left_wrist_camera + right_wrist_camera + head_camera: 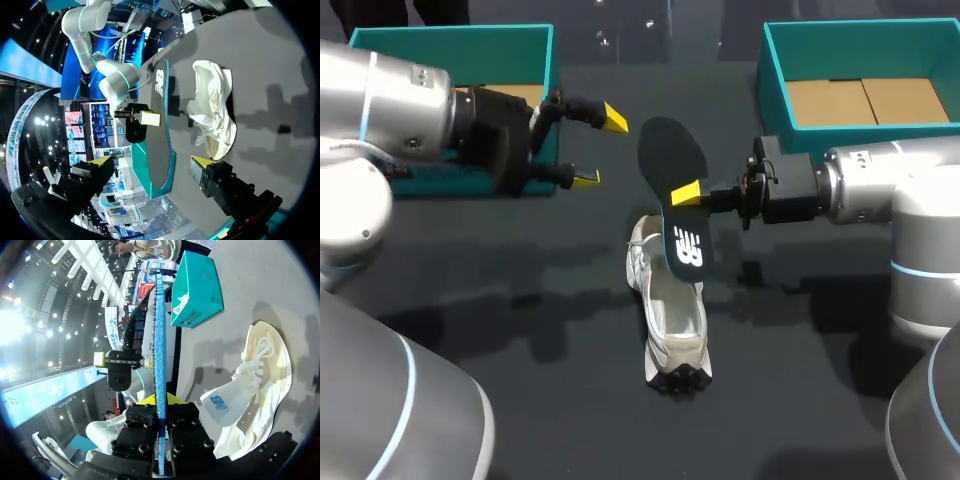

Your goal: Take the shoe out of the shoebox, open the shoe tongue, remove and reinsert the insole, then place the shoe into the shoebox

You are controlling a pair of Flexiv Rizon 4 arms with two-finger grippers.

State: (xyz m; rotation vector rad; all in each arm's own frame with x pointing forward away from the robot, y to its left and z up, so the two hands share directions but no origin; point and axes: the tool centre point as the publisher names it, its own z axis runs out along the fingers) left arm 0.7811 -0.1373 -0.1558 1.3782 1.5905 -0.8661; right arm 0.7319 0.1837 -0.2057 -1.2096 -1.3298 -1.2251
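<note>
A white shoe point(665, 310) lies on the dark table, heel toward the front edge, tongue pulled open. Above it my right gripper point(684, 192) is shut on a dark insole point(672, 160) with a white logo, holding it upright over the shoe. The right wrist view shows that insole point(159, 355) edge-on, blue, clamped between the fingers point(176, 400), with the shoe point(260, 390) beside and below. My left gripper point(600, 150) stands open just left of the insole, not touching it. In the left wrist view the insole point(157, 145) stands ahead of the wide-open fingertips point(201, 162).
Two teal shoeboxes sit at the back: one at the left point(450, 45) behind my left arm, one at the right point(860, 45) with a cardboard bottom. The right wrist view shows the left box point(197, 290) beyond the shoe.
</note>
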